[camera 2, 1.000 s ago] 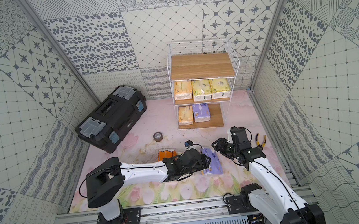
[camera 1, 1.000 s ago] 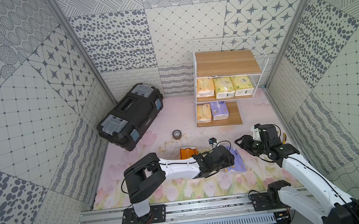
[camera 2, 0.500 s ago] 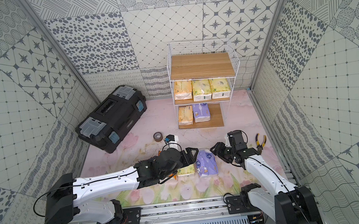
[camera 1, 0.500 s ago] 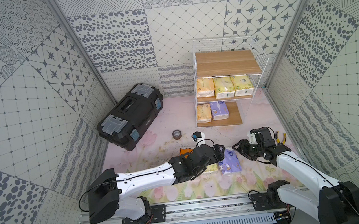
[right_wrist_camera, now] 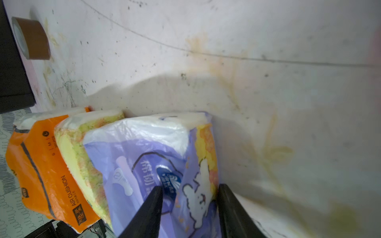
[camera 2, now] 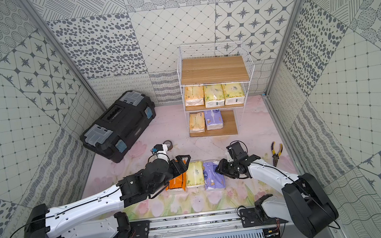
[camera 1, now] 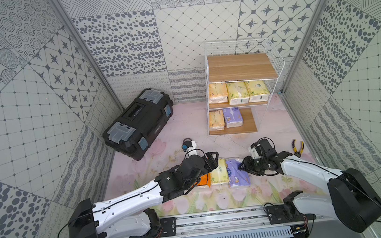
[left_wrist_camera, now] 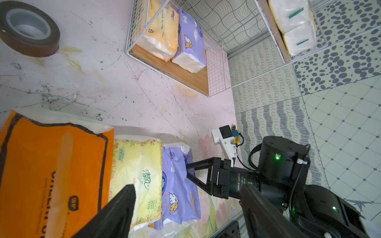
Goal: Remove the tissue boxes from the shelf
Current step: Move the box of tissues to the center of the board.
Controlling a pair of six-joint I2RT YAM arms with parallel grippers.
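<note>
shelf (camera 1: pixel 240 70) far right, five tissue packs (camera 1: pixel 238 93) on its middle and bottom boards | three more lined up on near floor | left gripper (left_wrist_camera: pixel 187 187) wide open over yellow-green pack (camera 2: pixel 194 174) | right gripper (right_wrist_camera: pixel 189 189) straddles purple pack (camera 2: pixel 211 174) edge, can't tell if it's pinching | risk imo: slick wrap snags on a finger, drags the row

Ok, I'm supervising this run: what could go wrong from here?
1. The right gripper has its fingers astride an edge of the purple plastic-wrapped tissue pack. Pulling away could snag the loose wrap and drag it into the pale yellow-green pack lying against it.
2. The open left gripper hangs over the same row, close by, so the arms might collide.
3. The three packs on the middle tier of the white wire shelf sit under its top board, a tight reach.
</note>
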